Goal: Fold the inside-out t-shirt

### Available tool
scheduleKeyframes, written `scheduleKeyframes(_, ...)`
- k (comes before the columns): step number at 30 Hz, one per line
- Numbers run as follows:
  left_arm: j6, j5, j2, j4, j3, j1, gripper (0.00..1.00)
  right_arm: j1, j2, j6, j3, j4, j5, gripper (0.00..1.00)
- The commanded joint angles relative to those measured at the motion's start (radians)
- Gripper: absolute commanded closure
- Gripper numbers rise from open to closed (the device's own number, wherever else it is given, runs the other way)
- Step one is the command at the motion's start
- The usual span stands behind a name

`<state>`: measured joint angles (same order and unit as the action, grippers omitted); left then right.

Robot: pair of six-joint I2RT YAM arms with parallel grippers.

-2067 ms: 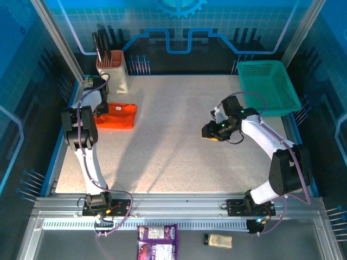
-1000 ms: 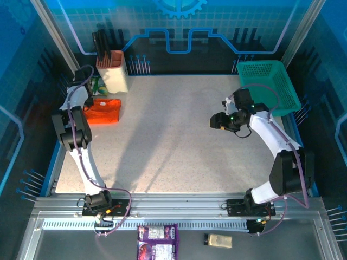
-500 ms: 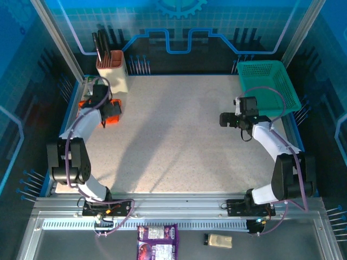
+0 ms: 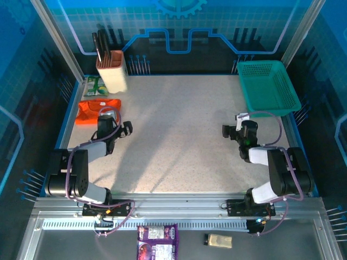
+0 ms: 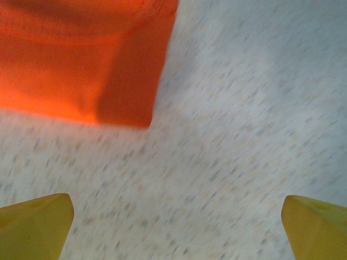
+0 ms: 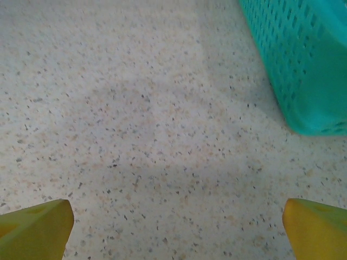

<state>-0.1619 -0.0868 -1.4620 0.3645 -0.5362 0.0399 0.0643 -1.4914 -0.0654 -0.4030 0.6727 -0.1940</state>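
The inside-out t-shirt (image 4: 97,111) lies as a small folded orange bundle at the far left of the table. In the left wrist view its corner (image 5: 81,59) sits on the speckled surface, well ahead of the fingers. My left gripper (image 4: 119,130) hangs low, just near of the shirt and apart from it. It is open (image 5: 176,233), with bare table between its yellow fingertips (image 5: 35,227). My right gripper (image 4: 232,130) is low on the right side, also open (image 6: 176,233) and holding nothing, its fingertips (image 6: 317,230) wide apart.
A teal mesh basket (image 4: 268,86) stands at the back right, and its wall (image 6: 303,59) is close ahead of the right gripper. A beige holder (image 4: 113,73) with dark utensils stands at the back left, with a green packet (image 4: 95,86) beside it.
The left arm has pulled back toward the near edge and the right one has dropped low. The left gripper has opened and come off the shirt, which stays folded at the far left. The right gripper opened wider.
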Motion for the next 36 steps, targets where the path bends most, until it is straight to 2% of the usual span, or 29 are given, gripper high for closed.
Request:
scheduleKeyframes(1, 0.053, 0.079, 0.054, 0.179, 0.049, -0.005, 0.01, -0.008, -0.054, 0.031, 0.05, 0.315, 0.039, 0.0)
scheduleKeyframes(5, 0.026, 0.064, 0.099, 0.238, 0.11, -0.006, 0.01, -0.011, -0.043, 0.047, 0.019, 0.234, 0.086, 0.0)
scheduleKeyframes(8, 0.005, 0.112, 0.109, 0.288, 0.139, -0.006, 0.01, -0.006, -0.047, 0.053, 0.018, 0.237, 0.084, 0.0)
scheduleKeyframes(10, -0.005, 0.1, 0.091, 0.256, 0.114, -0.003, 0.01, -0.005, -0.048, 0.055, 0.019, 0.243, 0.08, 0.0)
scheduleKeyframes(12, 0.013, 0.14, 0.067, 0.224, 0.081, -0.003, 0.01, -0.002, -0.049, 0.055, 0.019, 0.247, 0.076, 0.0)
scheduleKeyframes(17, 0.023, 0.173, 0.095, 0.278, 0.123, -0.004, 0.01, 0.0, -0.049, 0.056, 0.018, 0.245, 0.072, 0.0)
scheduleKeyframes(19, 0.029, 0.202, 0.082, 0.252, 0.103, 0.009, 0.01, 0.0, -0.05, 0.057, 0.017, 0.246, 0.071, 0.0)
scheduleKeyframes(21, 0.078, 0.188, 0.071, 0.222, 0.078, 0.009, 0.01, 0.0, -0.05, 0.057, 0.017, 0.246, 0.072, 0.0)
scheduleKeyframes(24, 0.132, 0.139, 0.061, 0.414, 0.145, 0.013, 0.01, 0.0, -0.05, 0.057, 0.017, 0.246, 0.072, 0.0)
scheduleKeyframes(25, 0.103, 0.17, 0.029, 0.437, 0.144, 0.045, 0.01, 0.0, -0.05, 0.058, 0.018, 0.245, 0.072, 0.0)
scheduleKeyframes(27, 0.092, 0.229, -0.024, 0.452, 0.126, 0.068, 0.01, 0.0, -0.05, 0.056, 0.017, 0.246, 0.07, 0.0)
scheduleKeyframes(28, 0.111, 0.241, -0.02, 0.402, 0.104, 0.057, 0.01, -0.001, -0.05, 0.057, 0.017, 0.246, 0.071, 0.0)
scheduleKeyframes(30, 0.13, 0.27, -0.044, 0.461, 0.116, 0.05, 0.01, 0.001, -0.05, 0.058, 0.018, 0.245, 0.07, 0.0)
scheduleKeyframes(33, 0.157, 0.257, -0.054, 0.504, 0.147, 0.028, 0.01, 0.001, -0.05, 0.057, 0.017, 0.245, 0.07, 0.0)
scheduleKeyframes(34, 0.172, 0.249, -0.097, 0.604, 0.171, 0.014, 0.01, 0.001, -0.051, 0.057, 0.018, 0.246, 0.071, 0.0)
scheduleKeyframes(35, 0.17, 0.244, -0.097, 0.61, 0.173, 0.014, 0.01, 0.001, -0.05, 0.056, 0.019, 0.246, 0.069, 0.0)
scheduleKeyframes(36, 0.173, 0.22, -0.076, 0.521, 0.149, 0.009, 0.01, 0.001, -0.05, 0.058, 0.019, 0.245, 0.069, 0.0)
